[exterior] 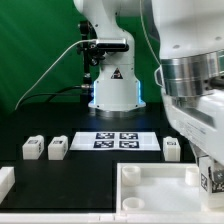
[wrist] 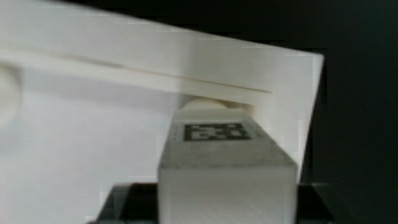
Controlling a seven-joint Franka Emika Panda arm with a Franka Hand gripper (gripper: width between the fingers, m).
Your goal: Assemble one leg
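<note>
My gripper (wrist: 221, 205) is shut on a white leg (wrist: 222, 165), whose black-and-white tag faces the wrist camera. Dark fingers (wrist: 135, 198) flank the leg's sides. The leg's far end sits at the large white panel (wrist: 107, 110), close to its corner; I cannot tell whether it is touching. In the exterior view my gripper (exterior: 210, 172) holds this leg (exterior: 213, 181) at the right edge of the panel (exterior: 150, 192), at the front right. Three more legs lie on the black table: two at the left (exterior: 33, 148) (exterior: 57, 149) and one at the right (exterior: 172, 147).
The marker board (exterior: 118, 140) lies flat mid-table in front of the robot base (exterior: 112, 85). A white part (exterior: 5, 181) shows at the exterior view's left edge. A green backdrop stands behind.
</note>
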